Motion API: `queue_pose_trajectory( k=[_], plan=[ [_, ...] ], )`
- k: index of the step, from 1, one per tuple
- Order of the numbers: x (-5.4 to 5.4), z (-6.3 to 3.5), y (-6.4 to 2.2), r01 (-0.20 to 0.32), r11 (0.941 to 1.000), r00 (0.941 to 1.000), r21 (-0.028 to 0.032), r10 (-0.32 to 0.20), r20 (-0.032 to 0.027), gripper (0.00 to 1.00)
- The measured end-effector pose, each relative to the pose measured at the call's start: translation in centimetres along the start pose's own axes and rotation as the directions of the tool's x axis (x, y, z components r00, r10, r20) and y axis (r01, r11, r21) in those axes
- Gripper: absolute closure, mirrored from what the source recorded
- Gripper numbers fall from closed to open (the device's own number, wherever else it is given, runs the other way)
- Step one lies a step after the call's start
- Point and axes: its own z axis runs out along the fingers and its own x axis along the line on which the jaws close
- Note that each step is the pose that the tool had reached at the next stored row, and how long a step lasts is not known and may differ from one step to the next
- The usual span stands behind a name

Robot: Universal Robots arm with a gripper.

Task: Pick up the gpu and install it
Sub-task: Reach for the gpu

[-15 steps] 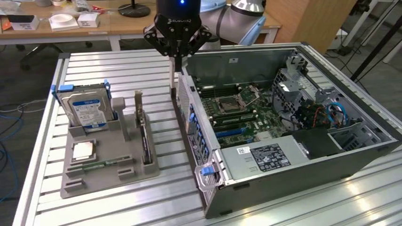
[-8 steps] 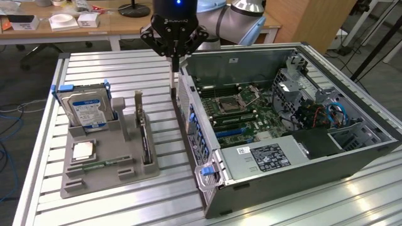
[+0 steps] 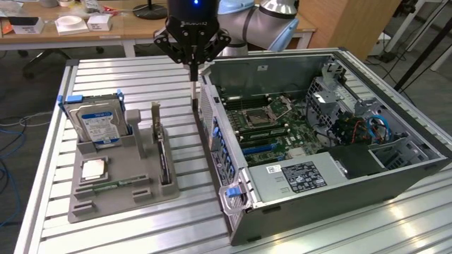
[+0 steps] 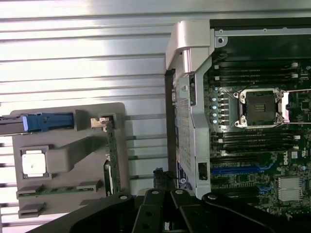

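Exterior view – the gripper [image 3: 192, 74] hangs clenched and empty just past the tray's [image 3: 113, 203] far edge. Coming down on the gpu [image 3: 163, 159] with jaws shut would jab its top edge – likely tipping or cracking it. The gpu stands on edge in a slot of the tray: a thin dark card, with a silvery bracket [image 3: 155, 114] at its far end

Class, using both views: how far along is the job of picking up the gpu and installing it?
Done: nothing yet; the gpu stands on edge in its slot of the grey tray. In hand: the gripper is shut on nothing, hanging above the gap between tray and open computer case. Left: the pick-up and the install; the motherboard's blue slot is bare.
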Motion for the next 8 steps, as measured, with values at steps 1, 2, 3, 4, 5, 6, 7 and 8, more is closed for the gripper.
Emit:
queue_pose_trajectory(
  k=[1,2,3,4,5,6,7,8],
  plan=[
    [0.08,0.0,-0.01,0.0,1.0,1.0,0.0,0.0,0.0001,0.89],
    [0.15,0.0,-0.01,0.0,1.0,1.0,0.0,0.0,0.0001,0.89],
    [0.24,-0.01,-0.02,0.0,1.0,1.0,0.0,0.0,0.0001,0.89],
    [0.32,-0.01,-0.02,0.0,1.0,1.0,0.0,0.0,0.0,0.89],
    [0.41,-0.01,-0.03,0.0,1.0,1.0,0.0,0.0,0.0,0.89],
    [0.49,-0.01,-0.04,0.0,1.0,1.0,0.0,0.0,0.0,0.89],
    [0.58,-0.01,-0.04,0.0,1.0,1.0,0.0,0.0,0.0,0.89],
    [0.67,-0.02,-0.05,0.0,1.0,1.0,0.0,0.0,0.0,0.89]
  ],
)
